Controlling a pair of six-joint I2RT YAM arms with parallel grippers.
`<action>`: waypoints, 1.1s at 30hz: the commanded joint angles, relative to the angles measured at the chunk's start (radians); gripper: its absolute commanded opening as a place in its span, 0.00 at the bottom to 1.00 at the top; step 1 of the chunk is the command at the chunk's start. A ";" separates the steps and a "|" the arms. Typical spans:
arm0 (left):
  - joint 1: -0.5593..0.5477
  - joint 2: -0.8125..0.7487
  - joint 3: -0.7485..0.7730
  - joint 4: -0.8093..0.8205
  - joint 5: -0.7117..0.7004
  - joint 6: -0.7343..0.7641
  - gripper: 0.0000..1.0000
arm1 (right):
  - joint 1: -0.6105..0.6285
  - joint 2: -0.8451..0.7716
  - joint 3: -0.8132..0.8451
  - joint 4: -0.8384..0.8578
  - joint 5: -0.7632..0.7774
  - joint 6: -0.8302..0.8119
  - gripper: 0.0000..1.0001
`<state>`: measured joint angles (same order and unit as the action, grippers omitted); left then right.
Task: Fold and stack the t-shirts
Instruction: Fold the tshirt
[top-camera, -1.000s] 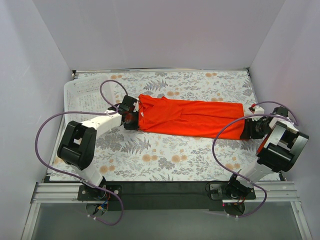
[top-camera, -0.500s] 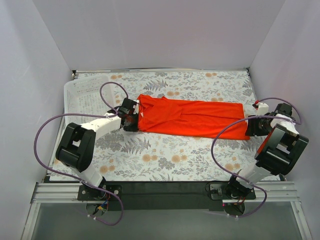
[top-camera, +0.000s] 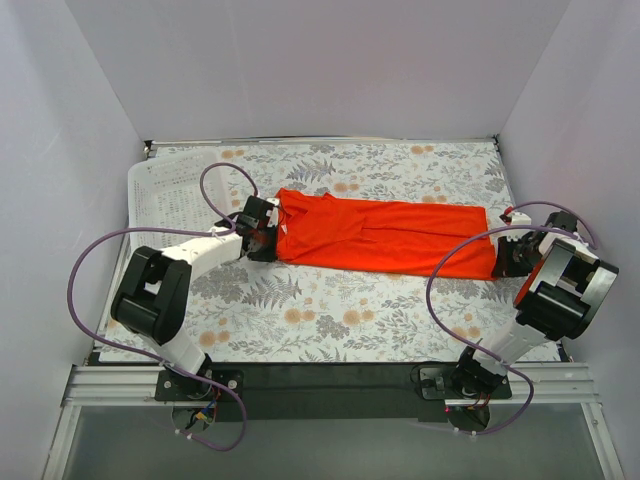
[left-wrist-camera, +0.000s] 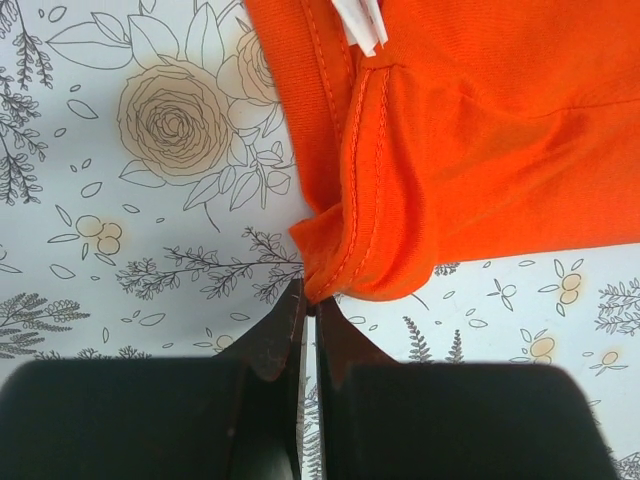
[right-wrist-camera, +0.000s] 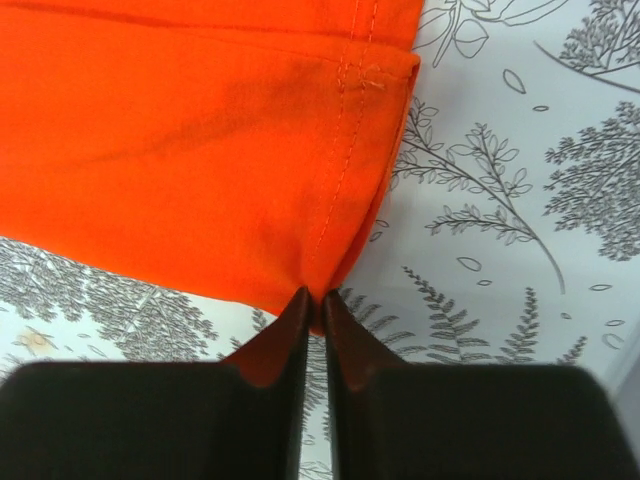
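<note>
Now left hand (left-wrist-camera: 308, 302) pinching t-shirt (top-camera: 380, 235) edge, right hand (right-wrist-camera: 315, 300) clamped on its hem

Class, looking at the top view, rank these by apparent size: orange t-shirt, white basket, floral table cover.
1. floral table cover, the largest
2. orange t-shirt
3. white basket, the smallest

Lab booth w/ white walls (top-camera: 300, 70)

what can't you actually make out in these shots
- Top view: t-shirt corners hidden under the left gripper and right gripper.
- Left wrist view: white label cut off by the top edge, unreadable.
- Right wrist view: t-shirt runs off top and left edges.
</note>
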<state>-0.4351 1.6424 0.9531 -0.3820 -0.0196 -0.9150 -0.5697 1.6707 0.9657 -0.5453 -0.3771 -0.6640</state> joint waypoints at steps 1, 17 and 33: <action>-0.011 -0.065 -0.014 0.041 -0.032 0.037 0.00 | -0.004 -0.003 -0.018 -0.001 -0.014 -0.016 0.11; -0.160 -0.138 -0.181 0.276 -0.525 0.390 0.00 | -0.004 0.026 0.156 -0.022 0.030 -0.059 0.01; -0.186 -0.225 -0.129 0.016 -0.180 0.305 0.34 | -0.004 0.006 0.116 -0.058 0.000 -0.135 0.01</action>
<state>-0.6147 1.5105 0.7685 -0.2691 -0.2779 -0.5499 -0.5690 1.7031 1.0954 -0.5972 -0.3691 -0.7673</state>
